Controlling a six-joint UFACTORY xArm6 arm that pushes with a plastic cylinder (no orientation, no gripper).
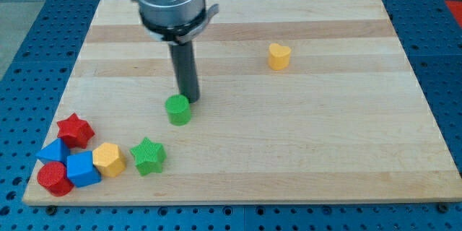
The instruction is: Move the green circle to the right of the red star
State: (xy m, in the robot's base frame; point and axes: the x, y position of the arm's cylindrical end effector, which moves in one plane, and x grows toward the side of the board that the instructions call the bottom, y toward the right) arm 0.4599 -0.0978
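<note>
Green circle (178, 110); red star (75, 130); yellow heart (279, 56); pale wooden board (303, 137)

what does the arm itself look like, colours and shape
A wide silver-grey metal cylinder at the view's top, ringed below by a black collar with small side tabs. From it hangs a straight dark rod, round and plain, ending at my tip. No cables or markings show.
</note>
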